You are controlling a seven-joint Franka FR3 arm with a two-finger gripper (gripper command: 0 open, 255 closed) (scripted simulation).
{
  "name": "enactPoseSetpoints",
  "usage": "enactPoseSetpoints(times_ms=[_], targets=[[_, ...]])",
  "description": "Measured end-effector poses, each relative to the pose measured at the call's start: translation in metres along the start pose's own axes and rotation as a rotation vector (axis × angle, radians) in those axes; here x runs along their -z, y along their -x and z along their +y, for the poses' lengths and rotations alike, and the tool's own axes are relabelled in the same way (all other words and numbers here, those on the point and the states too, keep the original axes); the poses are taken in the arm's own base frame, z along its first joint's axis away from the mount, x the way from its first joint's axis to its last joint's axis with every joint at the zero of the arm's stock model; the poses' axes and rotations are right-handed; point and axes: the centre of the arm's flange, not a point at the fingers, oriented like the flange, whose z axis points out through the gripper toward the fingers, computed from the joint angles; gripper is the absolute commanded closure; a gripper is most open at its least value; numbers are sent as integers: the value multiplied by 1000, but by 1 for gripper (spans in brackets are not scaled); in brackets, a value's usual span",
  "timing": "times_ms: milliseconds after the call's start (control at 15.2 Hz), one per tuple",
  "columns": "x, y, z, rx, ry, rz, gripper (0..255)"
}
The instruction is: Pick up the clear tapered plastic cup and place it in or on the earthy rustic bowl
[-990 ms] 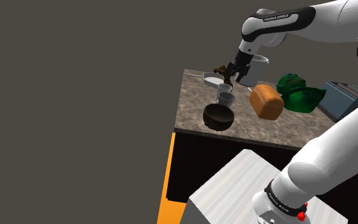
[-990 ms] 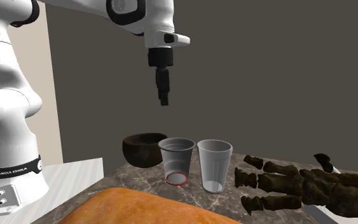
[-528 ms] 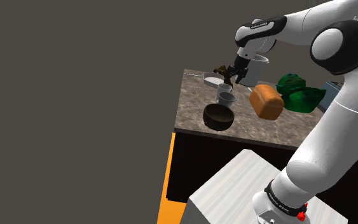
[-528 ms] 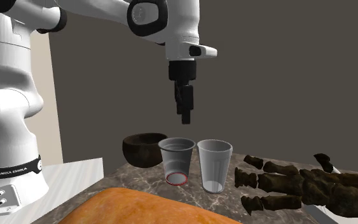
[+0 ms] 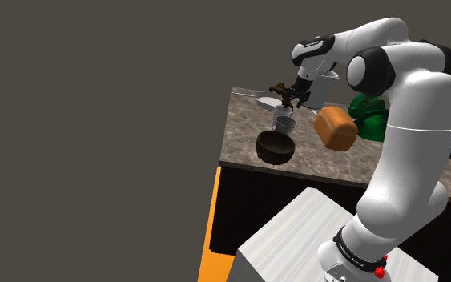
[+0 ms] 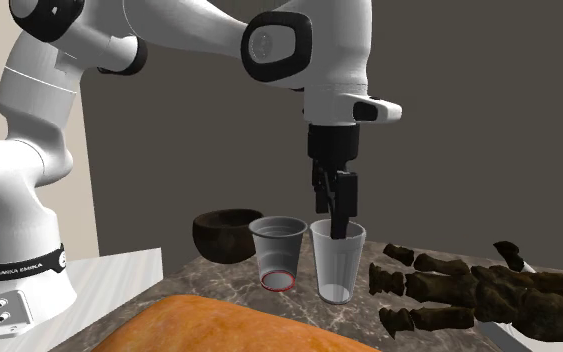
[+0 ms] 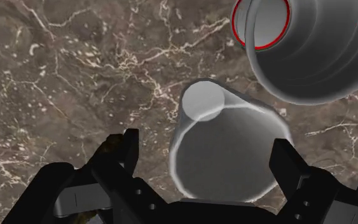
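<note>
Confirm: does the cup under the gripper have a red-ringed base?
No, that cup has a plain base; the red-ringed cup stands beside it.

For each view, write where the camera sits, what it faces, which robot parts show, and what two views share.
Shoulder view: by the stand, looking down at the counter; arm shows.
Second exterior view: low on the counter, facing arm and gripper.
Wrist view: on the hand, above the cup; fingers show.
Last two share the red-ringed cup.
</note>
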Motion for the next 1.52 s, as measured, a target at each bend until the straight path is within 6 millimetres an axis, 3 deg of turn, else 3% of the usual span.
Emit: enactPoseSetpoints(times_ms=[132, 594, 1056, 1122, 1518], targets=[[-9, -11, 15, -9, 1, -2, 0], [-43, -15, 19, -11, 1, -3, 0], [-48, -15, 19, -11, 1, -2, 0], [-48, -15, 19, -11, 1, -2, 255], [-48, -15, 19, -11, 1, -2, 255]])
